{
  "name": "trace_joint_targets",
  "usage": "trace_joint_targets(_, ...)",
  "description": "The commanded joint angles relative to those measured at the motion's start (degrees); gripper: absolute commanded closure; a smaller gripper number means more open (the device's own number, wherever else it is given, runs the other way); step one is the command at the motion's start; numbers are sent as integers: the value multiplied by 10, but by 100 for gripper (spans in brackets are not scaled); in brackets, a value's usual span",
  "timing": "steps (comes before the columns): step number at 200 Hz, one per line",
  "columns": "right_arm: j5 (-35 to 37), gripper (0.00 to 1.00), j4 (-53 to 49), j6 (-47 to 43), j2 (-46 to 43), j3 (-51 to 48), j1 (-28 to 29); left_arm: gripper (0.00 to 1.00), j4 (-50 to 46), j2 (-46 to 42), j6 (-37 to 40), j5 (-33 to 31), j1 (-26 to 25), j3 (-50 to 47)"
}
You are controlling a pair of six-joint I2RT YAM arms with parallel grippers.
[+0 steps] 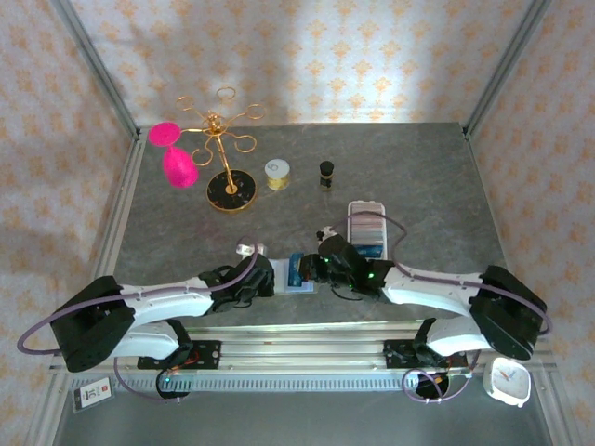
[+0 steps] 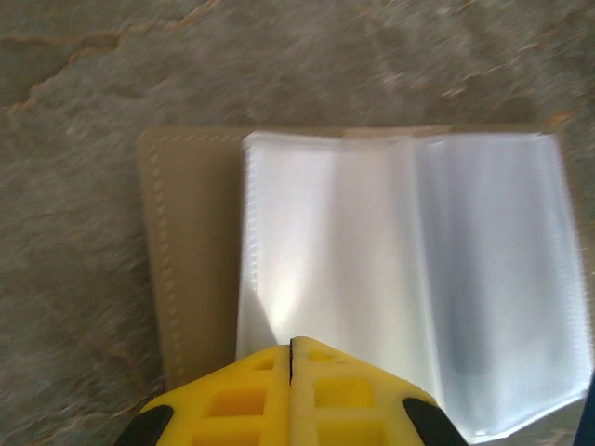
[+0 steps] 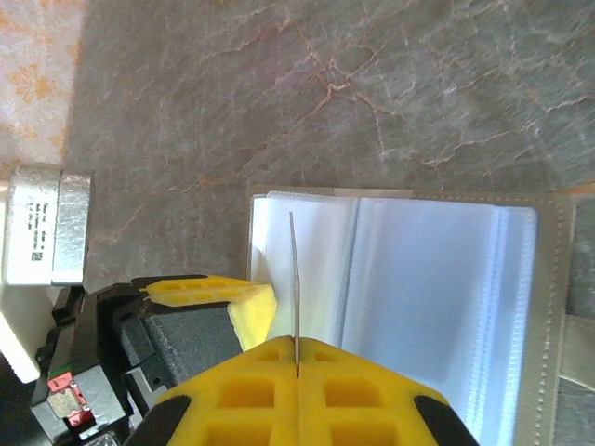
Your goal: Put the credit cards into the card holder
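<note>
The grey marbled table (image 1: 418, 167) is carrying everything, and the overhead view is taking in what the wrist cameras miss: the left arm (image 1: 158, 299) and right arm (image 1: 437, 283) are reaching in from the near edge and meeting at the middle. Just beyond them a white tray (image 1: 365, 206) is lying with more credit cards (image 1: 365, 226) stacked in it.

The card holder (image 3: 548, 307) is lying open and flat on the table between the two grippers, close to the near edge. From above it is mostly hidden by the arms. The wrist views are showing its beige cover and its clear sleeves (image 2: 400, 269) fanned out.

The left gripper (image 2: 291, 353) is sitting at the left edge of the sleeves with its yellow fingers pressed fully together. Whether a sleeve is pinched between them cannot be told.

The right gripper (image 3: 297, 348) is clamping one credit card (image 3: 294, 279), seen edge-on as a thin upright line. Its far end is reaching the left part of the sleeves.
</note>
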Motion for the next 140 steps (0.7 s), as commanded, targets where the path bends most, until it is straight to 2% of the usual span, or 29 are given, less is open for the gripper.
trace_joint_targets(1, 36, 100, 31, 35, 17, 17, 11, 99, -15, 3, -11, -25, 3, -21)
trace_joint_targets(106, 59, 100, 65, 38, 78, 15, 12, 100, -36, -31, -20, -31, 3, -38)
trace_joint_targets(140, 34, 100, 90, 44, 86, 11, 12, 100, -34, -37, -20, -33, 3, -43)
